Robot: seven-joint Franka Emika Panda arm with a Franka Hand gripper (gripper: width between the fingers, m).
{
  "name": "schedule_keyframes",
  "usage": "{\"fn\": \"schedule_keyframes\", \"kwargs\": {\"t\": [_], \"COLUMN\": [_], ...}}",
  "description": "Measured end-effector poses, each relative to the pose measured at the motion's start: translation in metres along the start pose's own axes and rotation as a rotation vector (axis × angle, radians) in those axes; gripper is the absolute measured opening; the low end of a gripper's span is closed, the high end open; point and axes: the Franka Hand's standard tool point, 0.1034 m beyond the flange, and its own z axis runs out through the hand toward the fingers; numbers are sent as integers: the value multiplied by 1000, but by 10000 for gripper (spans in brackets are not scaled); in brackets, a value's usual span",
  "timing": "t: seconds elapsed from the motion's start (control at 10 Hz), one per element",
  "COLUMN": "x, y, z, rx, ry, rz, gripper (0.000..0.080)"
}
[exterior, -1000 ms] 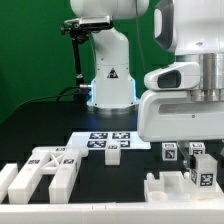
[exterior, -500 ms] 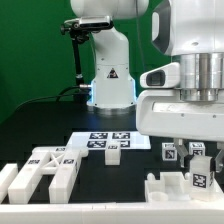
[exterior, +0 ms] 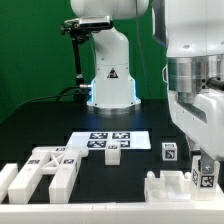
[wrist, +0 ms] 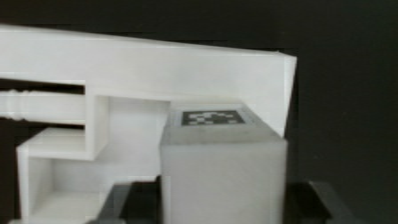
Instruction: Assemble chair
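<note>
We can read no words or numbers anywhere. Near the upper centre of the exterior view, the robot base (exterior: 111,88) carries a small dark triangle sign (exterior: 112,73). Square black-and-white tag markers (exterior: 170,152) stand on the marker board (exterior: 80,138), on the loose chair parts (exterior: 50,168) and, in the wrist view, on the chair block (wrist: 222,170).

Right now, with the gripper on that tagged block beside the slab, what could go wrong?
1. The gripper appears shut on the white tagged block, which stands close to the large white slab. If the block tilts, it could jam or push the slab.
2. A loose tagged chair part lies just to the exterior view's left of the gripper. A sideways swing might knock it.
3. Neither view shows the block's lower end, so its seating can't be checked.
</note>
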Motion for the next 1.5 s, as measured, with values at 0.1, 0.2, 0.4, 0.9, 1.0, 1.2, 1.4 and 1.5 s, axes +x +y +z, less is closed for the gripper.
{"fn": "schedule_keyframes", "kwargs": {"t": [0.1, 0.2, 0.4, 0.9, 1.0, 1.2, 1.4, 1.5], "x": [0, 0, -5, -2, -1, -1, 0, 0], "y": [0, 0, 1, 3, 2, -3, -3, -3], "z": [0, 0, 1, 5, 5, 8, 8, 8], "rx": [0, 0, -7, -8, -12, -2, 0, 0], "ry": [0, 3, 14, 28, 39, 79, 79, 79], "rz": [-7, -64, -414, -956, -1040, -1346, -1305, -1295], "gripper": [285, 354, 553, 648, 649, 649, 625, 625]}}
